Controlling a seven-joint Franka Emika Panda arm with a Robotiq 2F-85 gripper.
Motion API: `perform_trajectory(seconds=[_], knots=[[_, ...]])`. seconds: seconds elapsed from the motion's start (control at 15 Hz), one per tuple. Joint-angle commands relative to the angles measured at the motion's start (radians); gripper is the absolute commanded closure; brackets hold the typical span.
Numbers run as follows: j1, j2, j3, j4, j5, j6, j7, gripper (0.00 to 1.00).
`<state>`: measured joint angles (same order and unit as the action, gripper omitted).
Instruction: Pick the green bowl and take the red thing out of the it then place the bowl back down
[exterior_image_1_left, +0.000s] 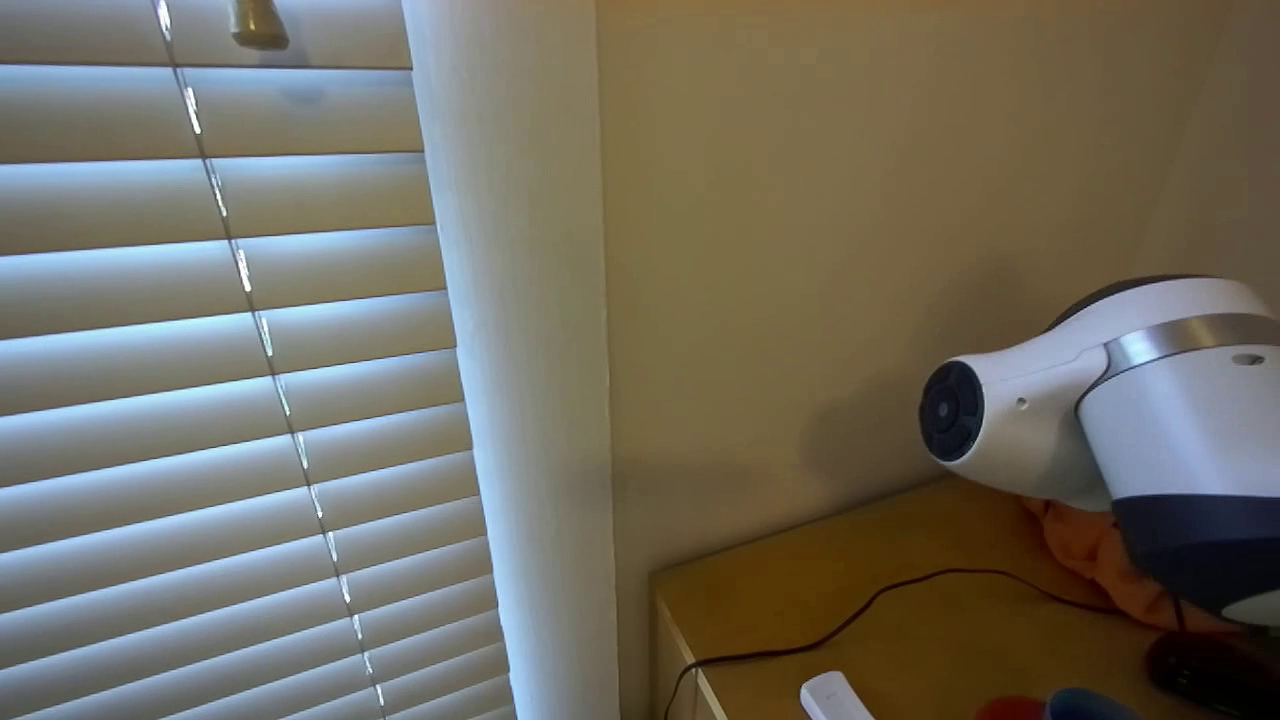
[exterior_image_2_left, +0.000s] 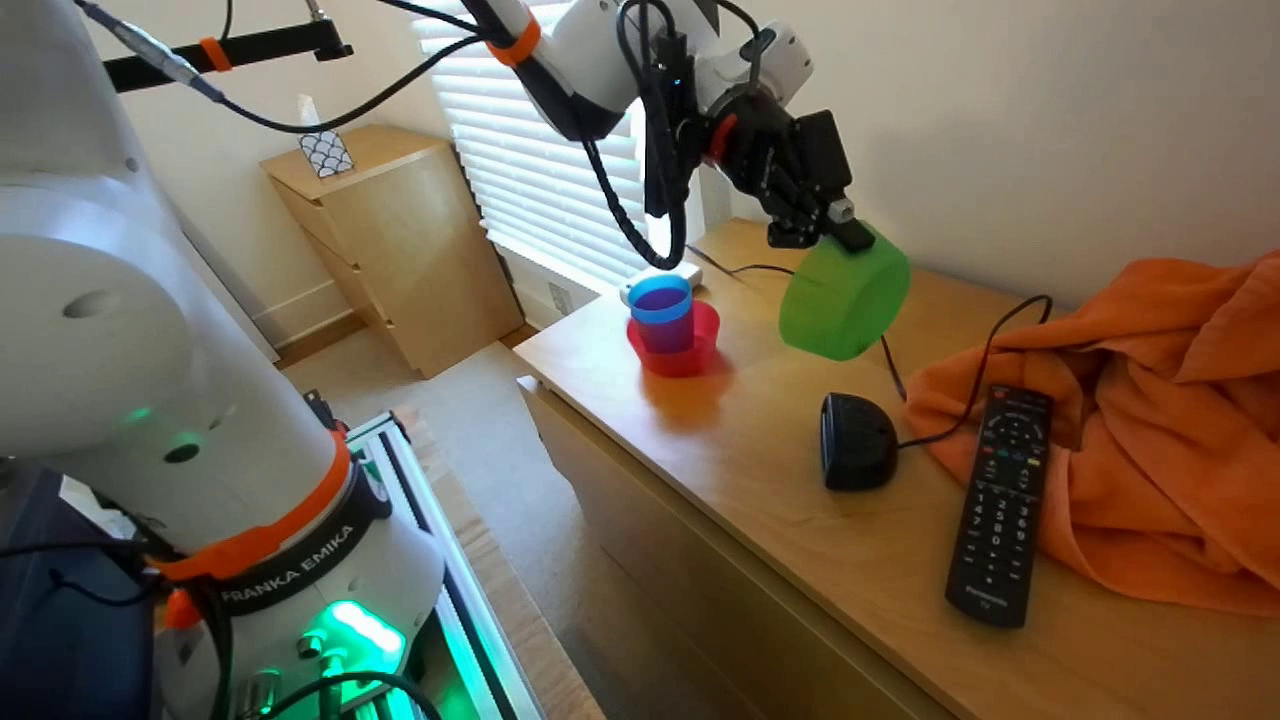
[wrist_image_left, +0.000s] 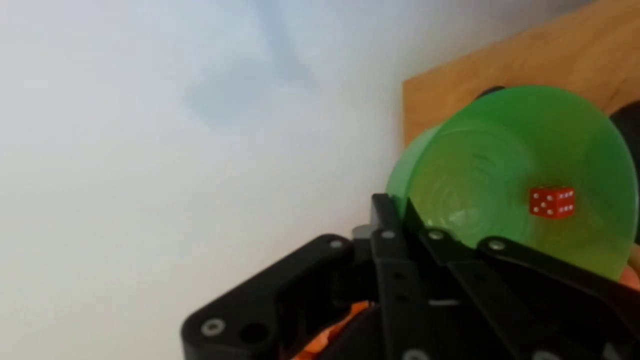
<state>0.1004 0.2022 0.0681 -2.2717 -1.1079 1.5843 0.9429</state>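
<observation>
My gripper (exterior_image_2_left: 850, 230) is shut on the rim of the green bowl (exterior_image_2_left: 840, 300) and holds it tilted on its side in the air above the wooden dresser top. In the wrist view, the gripper fingers (wrist_image_left: 401, 207) pinch the bowl's wall, one finger inside and one outside. The bowl (wrist_image_left: 470, 160) opens toward the wrist camera. A red die with white dots (wrist_image_left: 551, 202), the red thing, sits inside against the bowl's side wall. The die is hidden in both exterior views. Bowl and gripper are out of view in an exterior view that shows part of the arm (exterior_image_1_left: 1040, 410).
A red dish (exterior_image_2_left: 700, 345) holds blue and purple cups (exterior_image_2_left: 662, 310) near the dresser's (exterior_image_2_left: 740, 470) edge. A black device (exterior_image_2_left: 858, 442) with a cable stands below the bowl. A remote (exterior_image_2_left: 1000, 510) and orange cloth (exterior_image_2_left: 1170, 430) lie farther along. A wall stands behind.
</observation>
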Motion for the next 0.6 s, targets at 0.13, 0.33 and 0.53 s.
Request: perform_trajectory(seconds=[0.13,0.33,0.53], knots=[[0.064,0.145,0.02,0.097,0.01,-0.354,0.091,0.99],[0.092,0.22,0.026,0.161,0.008,-0.552,0.086,0.99],[0.09,0.269,0.023,0.225,-0.019,-0.71,-0.025,0.99]])
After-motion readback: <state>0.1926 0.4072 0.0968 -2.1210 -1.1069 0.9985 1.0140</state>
